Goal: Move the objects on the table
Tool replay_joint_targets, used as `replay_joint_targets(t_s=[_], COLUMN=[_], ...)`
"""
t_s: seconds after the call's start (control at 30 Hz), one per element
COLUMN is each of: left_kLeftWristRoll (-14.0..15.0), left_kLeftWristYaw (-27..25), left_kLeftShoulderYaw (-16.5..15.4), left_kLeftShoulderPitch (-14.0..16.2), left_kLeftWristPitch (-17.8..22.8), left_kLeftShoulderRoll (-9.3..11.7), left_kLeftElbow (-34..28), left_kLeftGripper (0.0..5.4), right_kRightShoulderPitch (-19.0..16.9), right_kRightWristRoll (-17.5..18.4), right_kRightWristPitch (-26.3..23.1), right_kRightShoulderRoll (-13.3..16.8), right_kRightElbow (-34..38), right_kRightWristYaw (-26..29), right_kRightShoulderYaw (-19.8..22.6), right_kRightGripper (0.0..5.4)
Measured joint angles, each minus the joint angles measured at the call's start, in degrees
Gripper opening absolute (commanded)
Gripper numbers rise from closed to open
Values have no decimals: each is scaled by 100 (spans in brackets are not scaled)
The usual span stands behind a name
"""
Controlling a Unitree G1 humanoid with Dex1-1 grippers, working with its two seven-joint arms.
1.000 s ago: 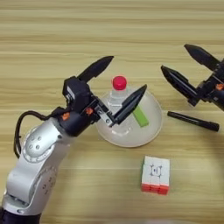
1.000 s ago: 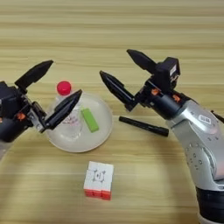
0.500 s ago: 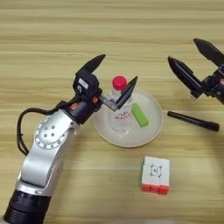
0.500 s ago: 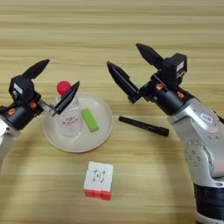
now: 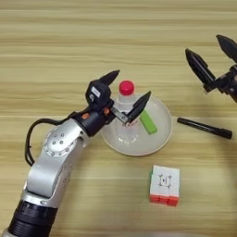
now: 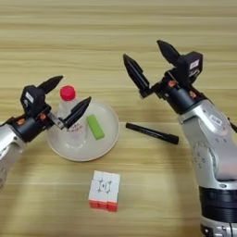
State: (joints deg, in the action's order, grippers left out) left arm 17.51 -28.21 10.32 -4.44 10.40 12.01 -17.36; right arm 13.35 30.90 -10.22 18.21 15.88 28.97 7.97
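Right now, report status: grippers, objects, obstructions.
Left gripper open, straddling bottle on plate. Right gripper open, hovering beyond pen. Cube untouched, near edge. Green block beside bottle.

Bottle (image 5: pixel 126 112) upright; cube (image 5: pixel 164 185) on table (image 5: pixel 55 41).

Left gripper (image 5: pixel 126 91) finger crosses the bottle (image 5: pixel 127 115), hiding part of it, and the right arm (image 5: pixel 225 81) runs off the left eye view's edge.
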Motion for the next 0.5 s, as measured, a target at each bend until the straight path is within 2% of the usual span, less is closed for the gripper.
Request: replay_joint_targets(t_s=[0.23, 0.5], left_kLeftWristRoll=[37, -121], left_kLeftWristYaw=[16, 100], left_kLeftShoulderYaw=[-21, 21], left_kLeftShoulderPitch=[-4, -1], left_kLeftWristPitch=[247, 274], left_kLeftShoulderRoll=[-4, -24], left_kLeftElbow=[93, 301], left_kLeftGripper=[537, 537], right_kRightShoulderPitch=[147, 166], right_kRightWristRoll=[-132, -158], right_kRightWristPitch=[93, 124], right_kRightShoulderRoll=[-13, -13], right_kRightElbow=[-149, -166], right_kRightWristYaw=[-98, -110], right_kRightShoulderYaw=[9, 38], right_kRightGripper=[540, 540])
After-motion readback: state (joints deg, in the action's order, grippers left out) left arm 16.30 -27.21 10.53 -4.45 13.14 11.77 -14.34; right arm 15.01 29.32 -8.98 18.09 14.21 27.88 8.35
